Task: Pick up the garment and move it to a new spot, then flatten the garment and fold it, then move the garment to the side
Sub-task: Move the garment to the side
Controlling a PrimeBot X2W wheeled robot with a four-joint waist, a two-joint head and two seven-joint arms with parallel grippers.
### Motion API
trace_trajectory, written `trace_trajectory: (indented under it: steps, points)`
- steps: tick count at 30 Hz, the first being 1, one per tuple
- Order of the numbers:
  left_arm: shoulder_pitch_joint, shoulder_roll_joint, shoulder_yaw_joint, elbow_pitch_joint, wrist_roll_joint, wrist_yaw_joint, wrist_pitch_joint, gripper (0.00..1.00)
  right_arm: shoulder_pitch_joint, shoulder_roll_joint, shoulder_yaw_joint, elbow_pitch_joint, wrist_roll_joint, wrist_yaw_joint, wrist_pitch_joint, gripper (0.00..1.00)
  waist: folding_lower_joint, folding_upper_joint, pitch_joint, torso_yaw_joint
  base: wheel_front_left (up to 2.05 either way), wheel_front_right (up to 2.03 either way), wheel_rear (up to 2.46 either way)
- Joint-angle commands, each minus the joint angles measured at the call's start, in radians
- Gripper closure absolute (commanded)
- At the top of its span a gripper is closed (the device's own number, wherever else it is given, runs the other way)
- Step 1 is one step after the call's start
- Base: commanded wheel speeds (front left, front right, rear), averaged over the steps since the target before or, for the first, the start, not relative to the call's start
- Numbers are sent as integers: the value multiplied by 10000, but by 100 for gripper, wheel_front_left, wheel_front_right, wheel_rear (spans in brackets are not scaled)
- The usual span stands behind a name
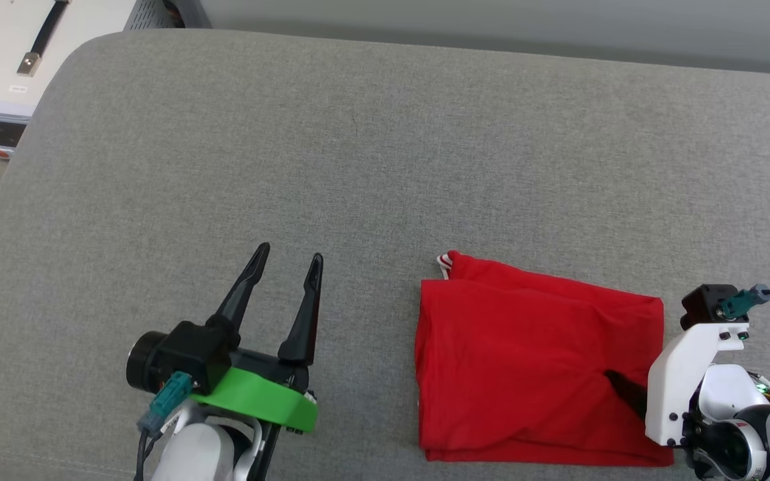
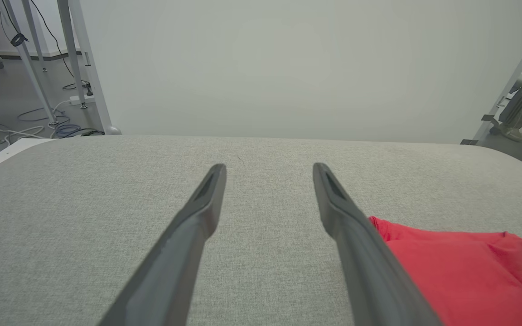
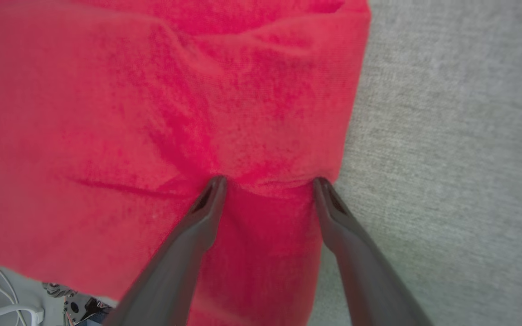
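risks:
- right pincer [image 3: 268,181] stands wide, both tips dug into the top layer of the garment [image 3: 152,113]. if it shuts here it likely pinches one layer only; a drag to the side would then peel the fold open.
- a sideways push with tips pressed down, no grip, would bunch the cloth; small ridges are already raised at the tips.
- in the right wrist view the garment's near edge seems to lie at the worktop's rim, with cables showing past it. a pull toward the robot could slide it off.
- left pincer [image 1: 291,257] is too far off to steady the stack, so any slip goes unchecked.

positions:
- garment [image 1: 539,367]: folded red rectangle on the grey worktop [image 1: 358,167], at its near right part, a bit of striped trim [image 1: 445,264] poking out at the far left corner.
- right pincer: on the garment, close to its right edge, one tip nearly at the edge; holds nothing.
- left pincer: wide, empty, above bare worktop to the garment's left, apart from it, not touching. in the left wrist view the garment [image 2: 460,267] lies beyond the right finger.
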Motion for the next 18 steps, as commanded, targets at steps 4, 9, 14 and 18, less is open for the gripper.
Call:
trace_trajectory:
  steps: [4, 9, 14, 18]
  points:
    - [-232, -50, 30, 22, -28, -29, -57, 0, 75, -53, 650, 626, -37, -6, -302, 100, 0, 0, 47, 34, 0, 0, 0]
    - [-153, -135, 172, 28, -267, -29, -57, 0, -137, -450, 958, 664, -35, -6, -880, 100, 0, 0, -239, -231, 0, 0, 0]
    - [-11, -84, 147, 13, -298, -29, -57, 0, -359, -1147, 1411, 186, -83, -6, -1285, 100, 0, 0, -503, -725, 0, 0, 0]
    - [45, -74, -17, -33, -299, -29, -57, 0, -578, -2167, 2094, -456, -188, -6, -1565, 100, 0, 0, -585, -1287, 0, 0, 0]
